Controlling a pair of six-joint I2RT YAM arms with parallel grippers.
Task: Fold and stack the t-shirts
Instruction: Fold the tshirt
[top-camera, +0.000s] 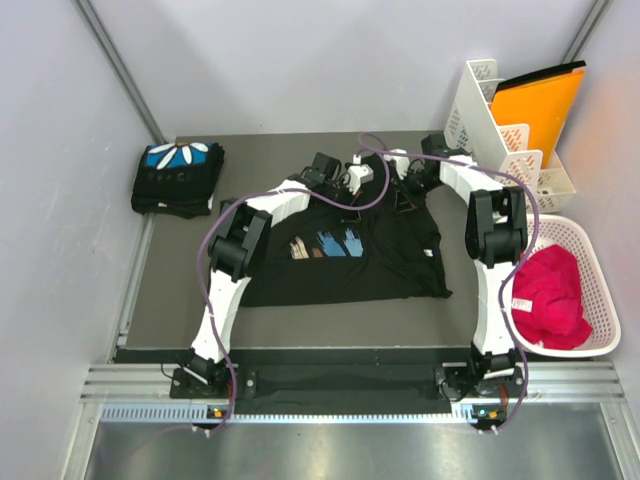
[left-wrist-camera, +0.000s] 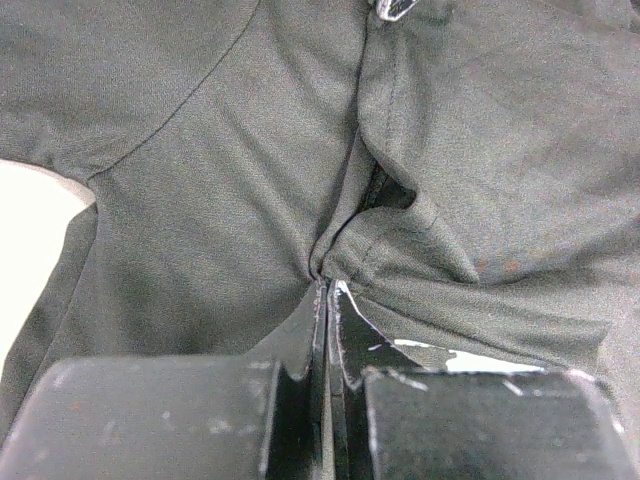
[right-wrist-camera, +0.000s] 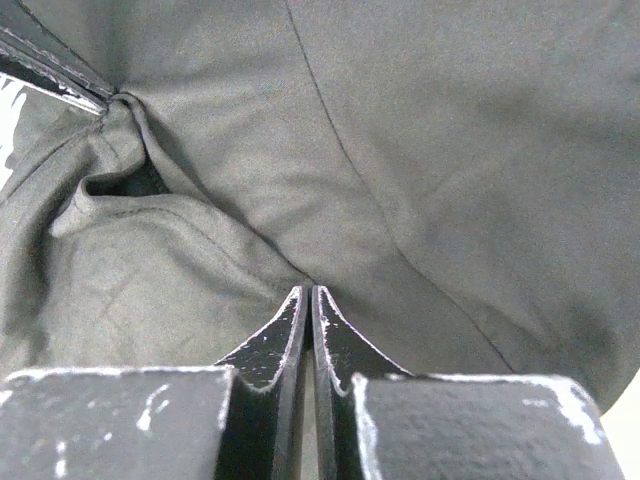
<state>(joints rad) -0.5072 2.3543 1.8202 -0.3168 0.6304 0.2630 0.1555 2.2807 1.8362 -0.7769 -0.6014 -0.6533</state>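
Two pincers clamp the spread black t-shirt (top-camera: 340, 270) on the table (top-camera: 170, 290): left gripper (left-wrist-camera: 328, 288) and right gripper (right-wrist-camera: 308, 292), seemingly near its collar. Soft, light cloth sags, so seams hold best.

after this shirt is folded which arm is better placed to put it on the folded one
Left, probably. The folded shirt lies far left, on the side of the left gripper; the right gripper would have to cross over. Both now pinch the spread shirt.
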